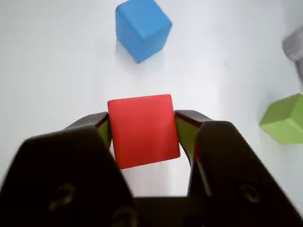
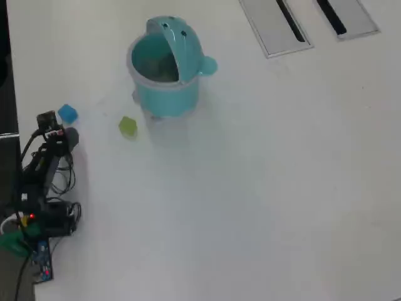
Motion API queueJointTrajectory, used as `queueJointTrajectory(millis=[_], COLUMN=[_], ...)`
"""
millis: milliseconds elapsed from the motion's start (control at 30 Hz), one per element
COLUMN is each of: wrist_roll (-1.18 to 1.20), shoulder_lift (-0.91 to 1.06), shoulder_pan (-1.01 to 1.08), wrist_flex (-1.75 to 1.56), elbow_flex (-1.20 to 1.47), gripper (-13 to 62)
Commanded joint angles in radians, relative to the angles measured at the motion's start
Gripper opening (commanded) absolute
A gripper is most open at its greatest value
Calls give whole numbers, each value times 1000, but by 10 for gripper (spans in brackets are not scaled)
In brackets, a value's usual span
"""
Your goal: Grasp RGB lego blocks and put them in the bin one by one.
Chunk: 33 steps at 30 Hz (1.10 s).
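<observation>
A: What is the gripper (image 1: 143, 130) doing?

B: In the wrist view its two dark jaws sit on either side of the red block (image 1: 143, 128), touching its left and right faces. I read that as clamped on the block, with the block square between the tips. Whether it is lifted or resting on the table (image 2: 263, 188) I cannot tell.

A: And the overhead view?

B: The arm (image 2: 44, 169) lies along the table's left edge, its gripper end pointing toward the far edge. The red block is hidden under it there. The blue block (image 2: 67, 114) lies just beyond the gripper, a little to its right, also close to the left edge. The light green block (image 2: 128, 126) sits further in from that edge, just beside the bin's base.

A: Where is the bin from the hand?

B: That is what the next move turns on. The bin (image 2: 165, 75) stands to the right of the gripper and nearer the far edge, well apart from it, with the green block between. Its hooded lid is tipped back, so the open mouth faces up. I judge the arm must raise the red block above the rim, swing right and away, then release over the mouth.

A: Any risk?

B: Sweeping low could knock the green block or the bin wall.
</observation>
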Motion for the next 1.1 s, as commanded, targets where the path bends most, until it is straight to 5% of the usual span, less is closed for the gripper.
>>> queueJointTrajectory(millis=[0, 633, 933, 1067], wrist_roll=[3, 2, 11, 11], shoulder_lift=[87, 239, 133, -64], shoulder_pan=[15, 262, 305, 325], wrist_flex=[0, -100, -206, -284], elbow_flex=[-80, -463, -629, -839], gripper=[103, 103, 103, 102])
